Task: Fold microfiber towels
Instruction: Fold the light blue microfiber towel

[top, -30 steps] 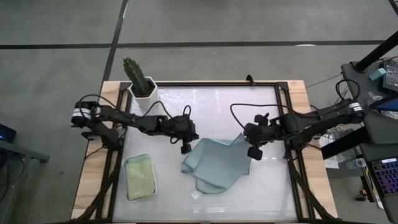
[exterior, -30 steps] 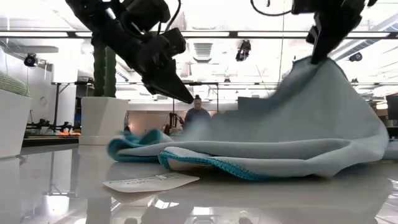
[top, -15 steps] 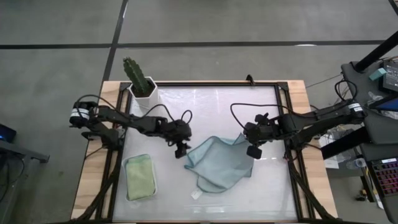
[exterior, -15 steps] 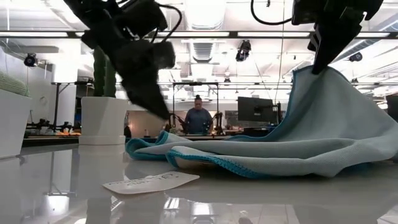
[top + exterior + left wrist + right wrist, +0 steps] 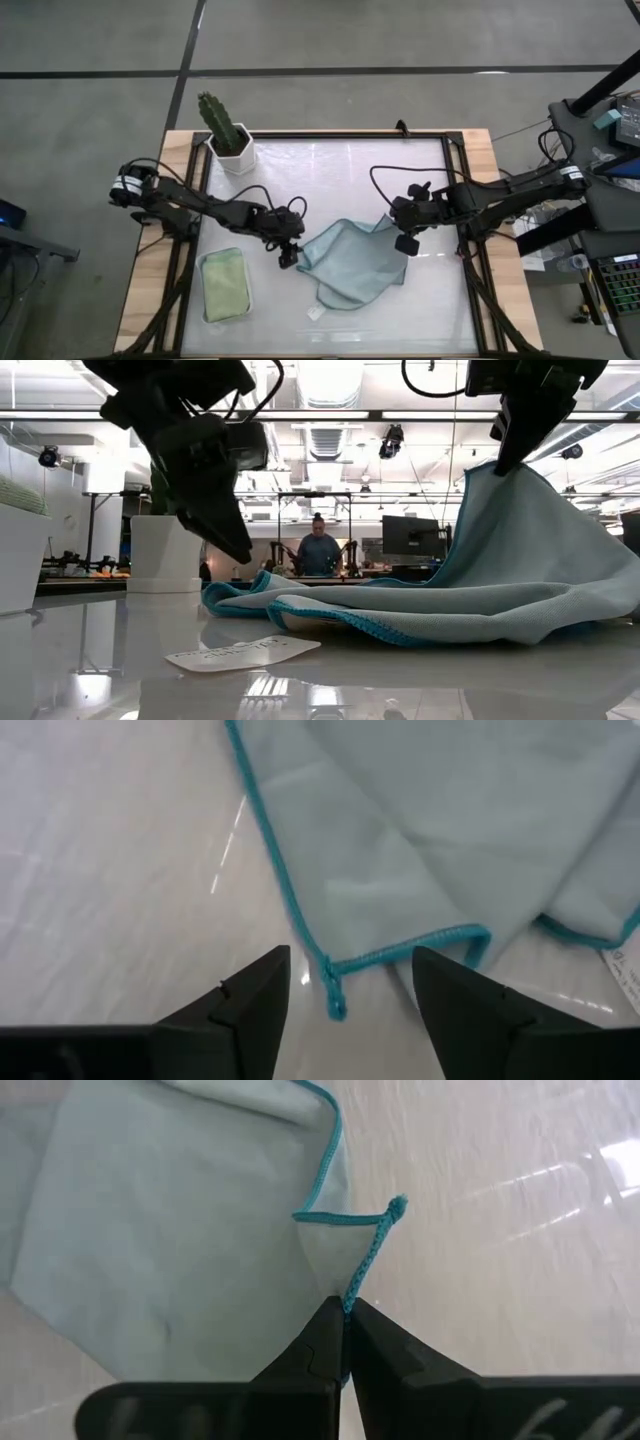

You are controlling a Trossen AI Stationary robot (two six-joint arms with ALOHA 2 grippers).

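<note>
A pale blue towel (image 5: 350,262) with a teal hem lies crumpled at the table's middle, most of it resting on the tabletop. Its right far corner is held up off the table by my right gripper (image 5: 404,242), which is shut on it; the low view shows that gripper (image 5: 505,458) above the raised cloth. My left gripper (image 5: 350,960) is open just off the towel's left side. Its two fingers stand on either side of the towel's left corner (image 5: 329,978) without touching it. A sage green towel (image 5: 226,284) lies folded in a white tray (image 5: 203,262). My right gripper pinches the towel's teal hemmed edge (image 5: 352,1292) between its two shut fingers, just short of the corner's loose tip (image 5: 396,1206). The fingers slant down from the table's right side. The cloth slopes from the held corner (image 5: 492,472) down to the table, fairly taut.
A cactus in a white pot (image 5: 227,135) stands at the far left corner. A small white label (image 5: 314,313) lies near the front edge, just in front of the towel. Black frame rails (image 5: 470,290) run along the table's sides.
My left gripper has gone toward the table's near edge and a little left, sunk lower and rolled, ending at the towel's left corner. The towel's left part has settled lower onto the table. Its right corner stays raised in my still right gripper.
</note>
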